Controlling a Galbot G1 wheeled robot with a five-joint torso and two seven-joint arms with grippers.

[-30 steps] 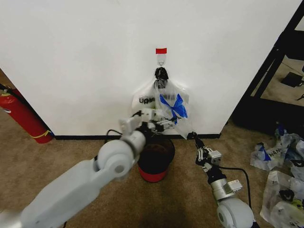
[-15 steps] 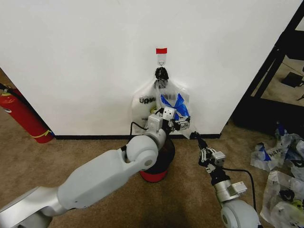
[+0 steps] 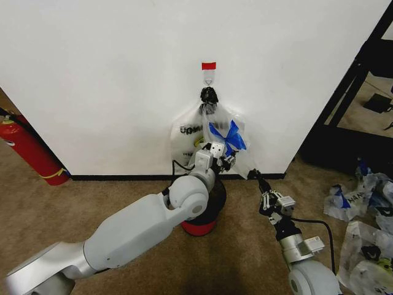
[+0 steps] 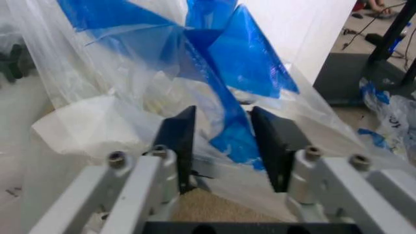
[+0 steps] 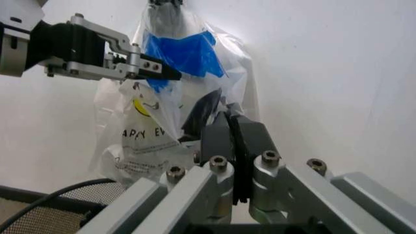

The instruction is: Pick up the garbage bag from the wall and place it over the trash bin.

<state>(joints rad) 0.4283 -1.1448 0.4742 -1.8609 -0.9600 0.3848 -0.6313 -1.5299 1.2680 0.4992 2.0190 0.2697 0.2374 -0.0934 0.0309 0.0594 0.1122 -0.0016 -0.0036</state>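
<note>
Clear plastic: the garbage bag [image 3: 225, 138] hangs on the wall [image 3: 110, 74] from a red-topped hook [image 3: 209, 66], above the trash bin [image 3: 212, 212].
Change: over the last second the left hand [image 3: 225, 161] has shifted a little across and down near the bag's lower edge.
Left hand: fingers apart, blue-patched film between them [image 4: 224, 141], not yet pinched.
Meaning: left-hand grasp likely imminent; bag not lifted.
Right hand [image 3: 253, 176]: fingers together, pinching the bag's lower corner.
Look: thin, crinkled film beside an opaque white bag [image 3: 187, 141].
</note>
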